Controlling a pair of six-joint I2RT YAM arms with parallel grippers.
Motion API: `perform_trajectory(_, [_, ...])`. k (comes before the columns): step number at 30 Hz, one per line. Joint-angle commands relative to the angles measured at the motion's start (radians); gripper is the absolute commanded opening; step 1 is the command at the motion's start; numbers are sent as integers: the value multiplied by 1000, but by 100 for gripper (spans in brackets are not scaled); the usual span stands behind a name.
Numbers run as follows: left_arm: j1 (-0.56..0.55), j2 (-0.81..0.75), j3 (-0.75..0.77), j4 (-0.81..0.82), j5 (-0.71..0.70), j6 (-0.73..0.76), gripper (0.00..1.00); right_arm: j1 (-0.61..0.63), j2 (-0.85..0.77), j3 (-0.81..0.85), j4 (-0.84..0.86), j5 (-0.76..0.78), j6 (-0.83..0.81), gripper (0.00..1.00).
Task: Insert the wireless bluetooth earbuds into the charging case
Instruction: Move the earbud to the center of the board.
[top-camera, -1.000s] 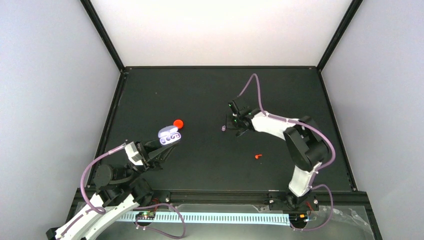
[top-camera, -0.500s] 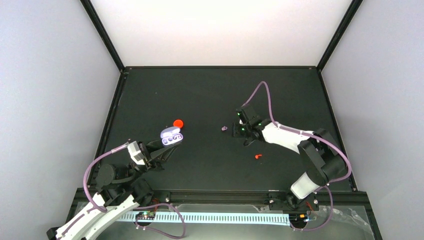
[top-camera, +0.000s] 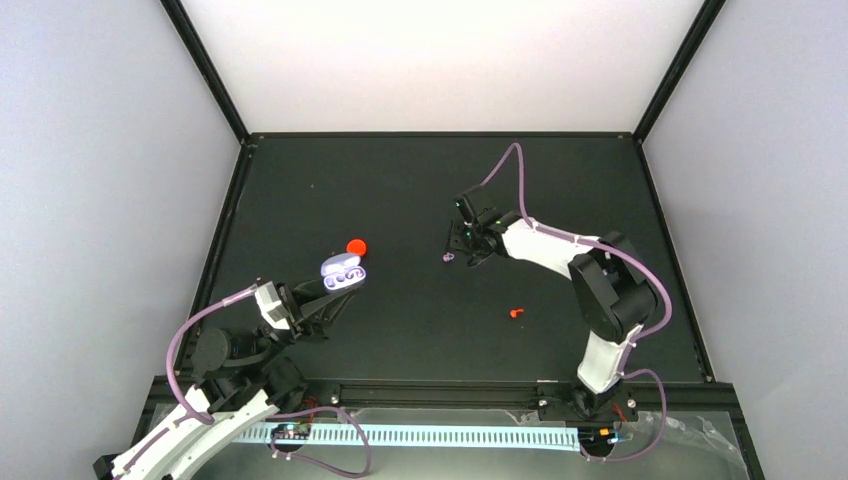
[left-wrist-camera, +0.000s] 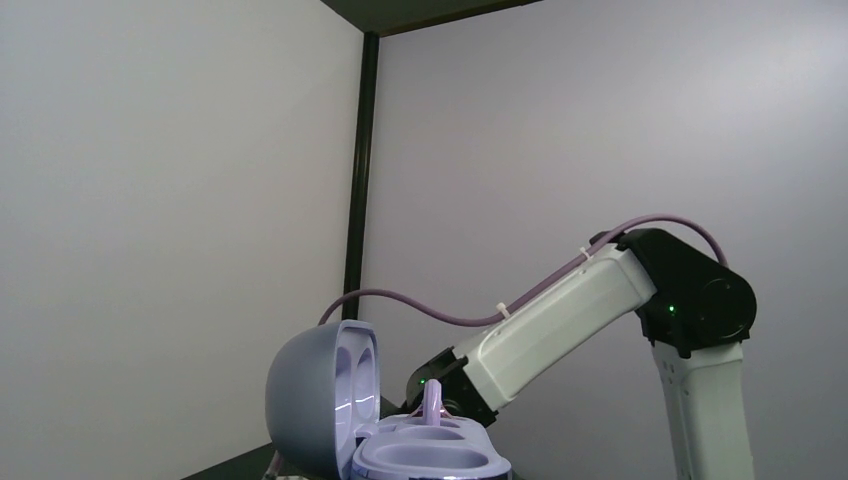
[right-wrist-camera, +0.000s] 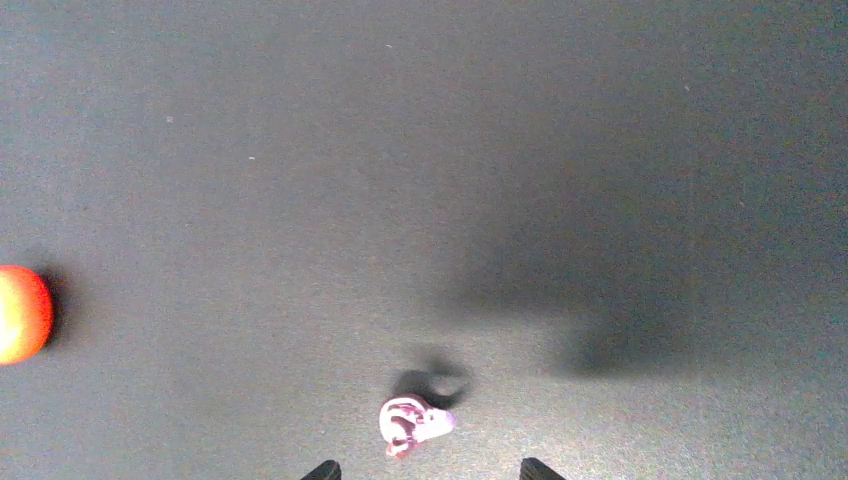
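The charging case (top-camera: 342, 271) is open, lid raised, at the tips of my left gripper (top-camera: 330, 292), which seems shut on its base. In the left wrist view the case (left-wrist-camera: 430, 460) fills the bottom centre, and my fingers are hidden below the frame. One earbud's purple stem (left-wrist-camera: 432, 400) stands in its far well, and the near well is empty. The other earbud (right-wrist-camera: 412, 422) lies on the black table, also in the top view (top-camera: 449, 257). My right gripper (right-wrist-camera: 428, 470) is open, its fingertips either side of this earbud and just short of it.
A round red cap (top-camera: 354, 247) lies just behind the case and shows at the left edge of the right wrist view (right-wrist-camera: 20, 312). A small red bit (top-camera: 515, 313) lies on the table nearer the right arm. Grey walls enclose the black table (top-camera: 400, 190).
My right gripper drew back to the right, away from the loose earbud, then returned and now sits over it. The left arm and the case shifted slightly to the right.
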Motion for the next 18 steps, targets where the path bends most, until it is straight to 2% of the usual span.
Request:
perform_trajectory(1, [-2, -24, 9, 5, -12, -6, 1, -6, 16, 35, -33, 33, 137, 46])
perform_trajectory(10, [-3, -41, 0, -4, -22, 7, 2, -22, 62, 67, -27, -11, 314, 48])
perform_trajectory(18, [-2, -50, -1, -13, -28, 30, 2, -37, 116, 104, -34, -22, 350, 45])
